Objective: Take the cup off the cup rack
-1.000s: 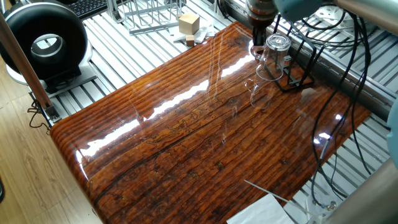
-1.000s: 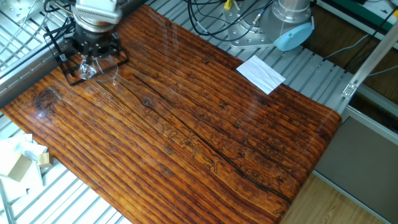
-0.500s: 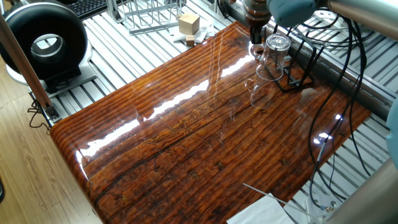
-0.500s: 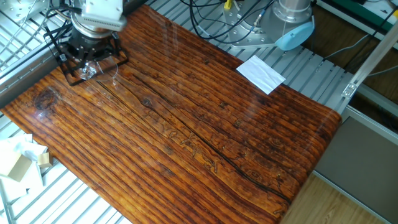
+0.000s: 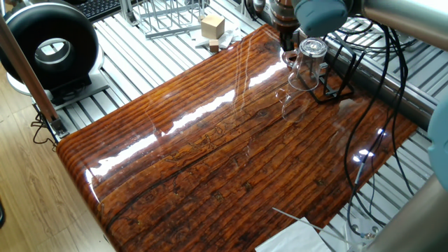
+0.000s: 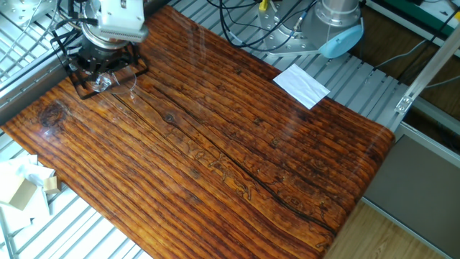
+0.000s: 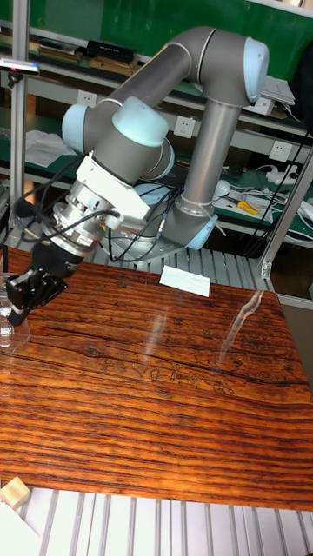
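Observation:
The cup (image 5: pixel 306 68), a clear glass mug, hangs upside down on the cup rack (image 5: pixel 337 82), a thin black wire stand at the table's far right corner. My gripper (image 5: pixel 288 47) reaches down just left of the cup, close beside it, and only one dark finger shows there. From the opposite side, the gripper (image 6: pixel 103 63) hangs over the cup rack (image 6: pixel 75 72) and mostly covers the cup (image 6: pixel 101 81). In the tall view the gripper (image 7: pixel 19 304) points at the cup (image 7: pixel 5 314) at the left edge. Its jaws are visible.
Black cables (image 5: pixel 381 105) trail along the table's right side. A white paper (image 6: pixel 301 84) lies by the arm's base (image 6: pixel 338 21). A wooden block (image 5: pixel 212 26) and a silver wire frame (image 5: pixel 164 15) sit beyond the far edge, with a black round device (image 5: pixel 49 45) at left.
The gripper and wrist have shifted slightly away from the cup. The cup and rack have not moved.

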`<state>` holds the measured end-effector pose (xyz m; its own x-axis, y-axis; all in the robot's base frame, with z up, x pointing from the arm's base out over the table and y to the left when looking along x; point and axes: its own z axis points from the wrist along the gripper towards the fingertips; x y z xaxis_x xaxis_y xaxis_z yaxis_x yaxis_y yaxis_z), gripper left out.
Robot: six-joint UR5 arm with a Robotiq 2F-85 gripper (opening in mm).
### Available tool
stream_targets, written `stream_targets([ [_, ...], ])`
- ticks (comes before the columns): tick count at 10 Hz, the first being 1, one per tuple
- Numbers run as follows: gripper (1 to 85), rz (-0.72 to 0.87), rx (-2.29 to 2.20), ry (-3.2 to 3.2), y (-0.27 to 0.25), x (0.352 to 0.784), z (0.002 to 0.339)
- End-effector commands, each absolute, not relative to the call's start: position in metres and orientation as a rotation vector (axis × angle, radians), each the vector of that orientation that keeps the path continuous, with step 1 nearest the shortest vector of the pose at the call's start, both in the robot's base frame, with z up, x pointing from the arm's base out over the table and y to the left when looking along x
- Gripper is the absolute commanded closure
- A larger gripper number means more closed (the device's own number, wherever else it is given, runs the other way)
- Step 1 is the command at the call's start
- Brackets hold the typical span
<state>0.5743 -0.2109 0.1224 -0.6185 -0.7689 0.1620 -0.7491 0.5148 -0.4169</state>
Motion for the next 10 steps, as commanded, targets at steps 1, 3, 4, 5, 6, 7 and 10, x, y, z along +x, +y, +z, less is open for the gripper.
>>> stream_targets([
  [1, 12.0, -0.609, -1.355, 2.707, -0.197, 0.571, 0.113],
  [3, 8.3, -0.653, -1.369, 2.708, -0.204, 0.572, 0.114],
  [4, 8.0, -0.662, -1.372, 2.709, -0.206, 0.572, 0.112],
  [5, 8.0, -0.668, -1.371, 2.712, -0.208, 0.572, 0.111],
  [6, 8.0, -0.688, -1.373, 2.717, -0.212, 0.572, 0.111],
  [7, 8.0, -0.703, -1.373, 2.719, -0.216, 0.572, 0.111],
  [10, 9.3, -0.703, -1.374, 2.724, -0.222, 0.570, 0.107],
])
